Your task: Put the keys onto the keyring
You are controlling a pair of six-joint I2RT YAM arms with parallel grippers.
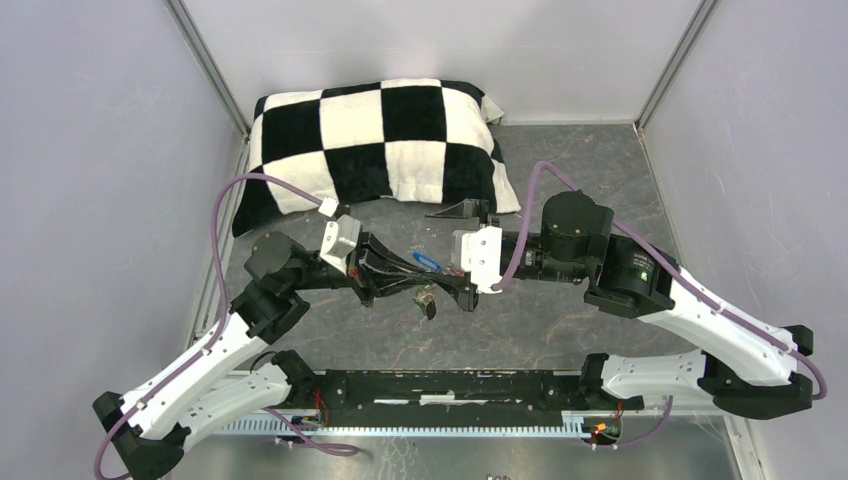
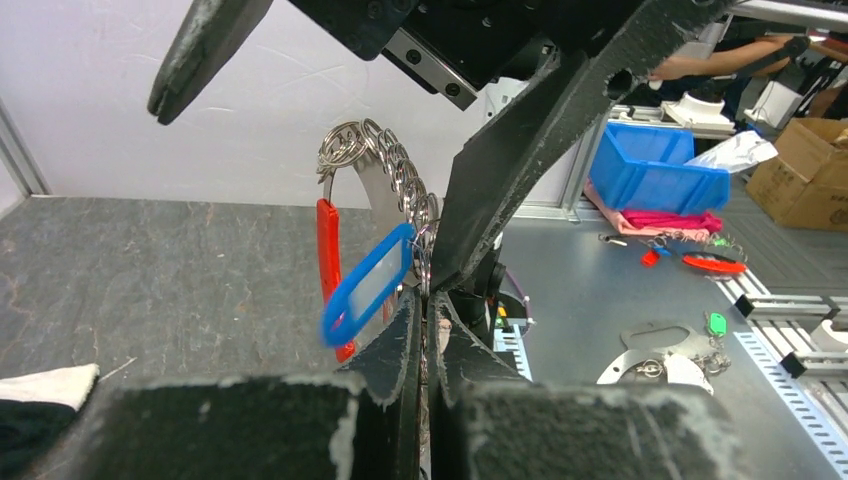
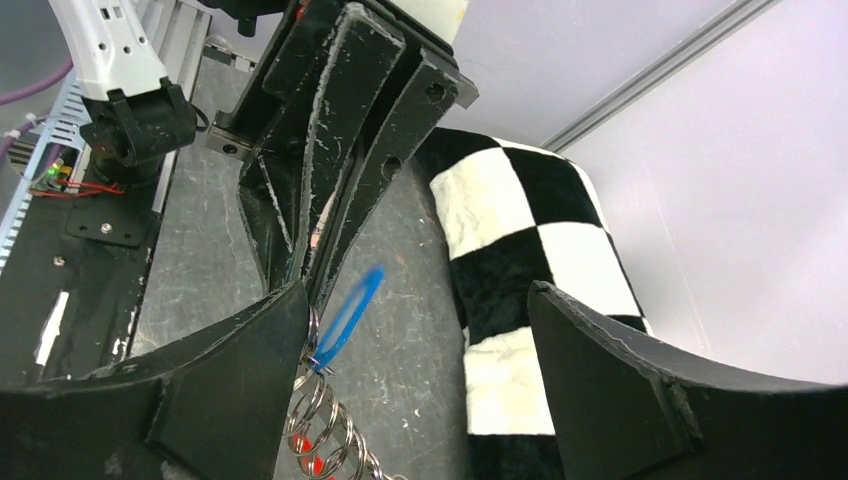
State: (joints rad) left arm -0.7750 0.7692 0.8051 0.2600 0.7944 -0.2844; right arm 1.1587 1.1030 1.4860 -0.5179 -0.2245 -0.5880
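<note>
The keyring [image 2: 400, 175] is being clamped by the closed left gripper [image 2: 425, 300], contact being hidden between its jaws, with the blue key [image 2: 368, 283] beside the wide-open right gripper [image 3: 417, 295].

My left gripper [image 2: 428, 310] and right gripper [image 3: 418, 300] meet tip to tip over the middle of the table [image 1: 590, 170]. The keyring [image 2: 385, 150] sits in my left fingertips (key tags [image 2: 365, 285] hanging off it), just beside my right gripper's near finger. The pillow [image 1: 380, 140] lies behind them, at the table's far edge.

Two claws [image 2: 425, 305] [image 3: 415, 300], one keyring [image 2: 385, 160], two keys [image 2: 368, 283] [image 2: 328, 250], one pillow [image 1: 380, 145]
</note>
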